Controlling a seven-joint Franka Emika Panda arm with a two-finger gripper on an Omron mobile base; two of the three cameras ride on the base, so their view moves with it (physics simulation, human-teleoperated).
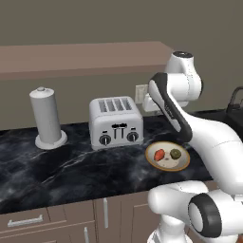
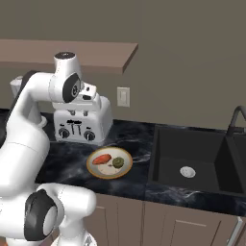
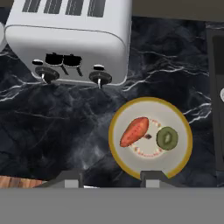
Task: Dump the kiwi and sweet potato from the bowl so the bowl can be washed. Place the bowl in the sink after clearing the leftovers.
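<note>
The bowl (image 3: pixel 117 121) is a shallow dish with a tan rim and a cream inside. It sits on the black marble counter in front of the toaster, and shows too as the bowl (image 1: pixel 148 158) and the bowl (image 2: pixel 91 167). Inside lie the orange-red sweet potato (image 3: pixel 134 131) (image 1: pixel 159 154) (image 2: pixel 101 160) and the round green kiwi (image 3: pixel 167 138) (image 1: pixel 175 154) (image 2: pixel 117 162), side by side. My gripper (image 3: pixel 111 178) hangs high above the counter's front, open, with nothing between its fingers. The black sink (image 2: pixel 187 163) lies right of the bowl.
A silver four-slot toaster (image 1: pixel 115 122) (image 2: pixel 79 122) (image 3: pixel 70 39) stands just behind the bowl. A grey paper towel holder (image 1: pixel 46 118) stands at the far left. A dark faucet (image 2: pixel 235 117) rises beside the sink. A brown shelf (image 2: pixel 96 55) runs overhead.
</note>
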